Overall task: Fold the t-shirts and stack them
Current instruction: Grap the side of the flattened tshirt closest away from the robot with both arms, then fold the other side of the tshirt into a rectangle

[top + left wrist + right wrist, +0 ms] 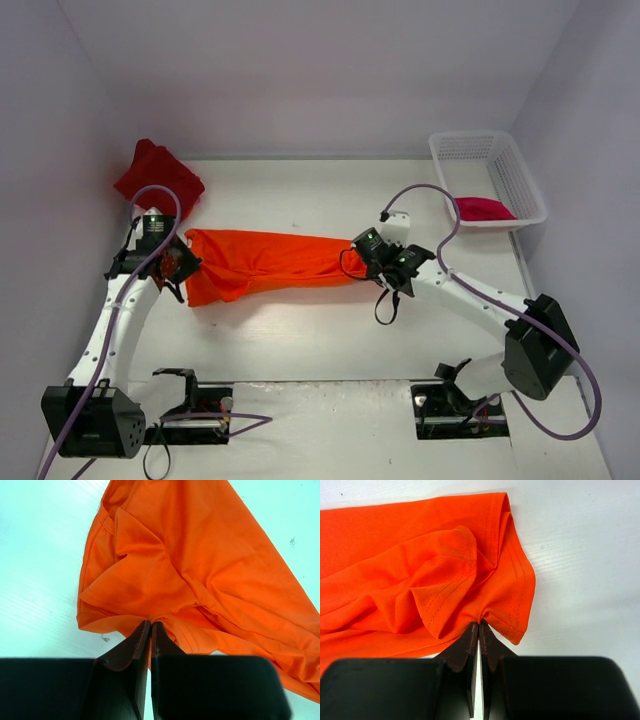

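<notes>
Orange shirt [265,262] lies mid table, pulled long between two arms. Left gripper [180,265] pinches left end, fingers tight on cloth. Right gripper [362,248] pinches right end same way. Likely holding both ends to pull shirt flat for folding. Red shirt [158,180] bunched far left. Pink shirt [485,208] in basket [525,185], far right. Table [300,340] white, flat. Plain pale walls [320,70] around.

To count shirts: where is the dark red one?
In the top view, the dark red shirt lies bunched at the far left, beyond the left gripper.
</notes>
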Robot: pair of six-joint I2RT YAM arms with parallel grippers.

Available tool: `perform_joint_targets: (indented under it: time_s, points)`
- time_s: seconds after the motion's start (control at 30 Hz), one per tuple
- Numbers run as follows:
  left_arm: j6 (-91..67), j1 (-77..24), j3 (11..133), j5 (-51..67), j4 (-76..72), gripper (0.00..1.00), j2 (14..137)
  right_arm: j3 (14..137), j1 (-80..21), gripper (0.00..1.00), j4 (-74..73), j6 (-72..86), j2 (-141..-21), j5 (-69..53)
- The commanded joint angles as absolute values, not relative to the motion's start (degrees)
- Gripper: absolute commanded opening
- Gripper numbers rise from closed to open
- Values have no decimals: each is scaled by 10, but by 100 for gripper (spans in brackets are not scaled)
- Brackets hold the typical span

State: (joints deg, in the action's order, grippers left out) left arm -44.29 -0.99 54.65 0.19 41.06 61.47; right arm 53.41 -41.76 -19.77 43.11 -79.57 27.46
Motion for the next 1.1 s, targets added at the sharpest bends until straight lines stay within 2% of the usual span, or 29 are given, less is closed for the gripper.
perform_joint_targets:
  time_s: [0.0, 0.57, 1.07]
  points:
    - [-437, -4, 584, -2, 383, 0, 619, 562, -410, 0, -200, 417, -807, 308]
    - [-450, -4, 634, 0, 344, 0, 692, 586, -398, 0, -155, 398, -880, 294]
    - [-446, -4, 668, 0, 322, 0, 756, 605, -373, 0, -149, 371, -884, 291]
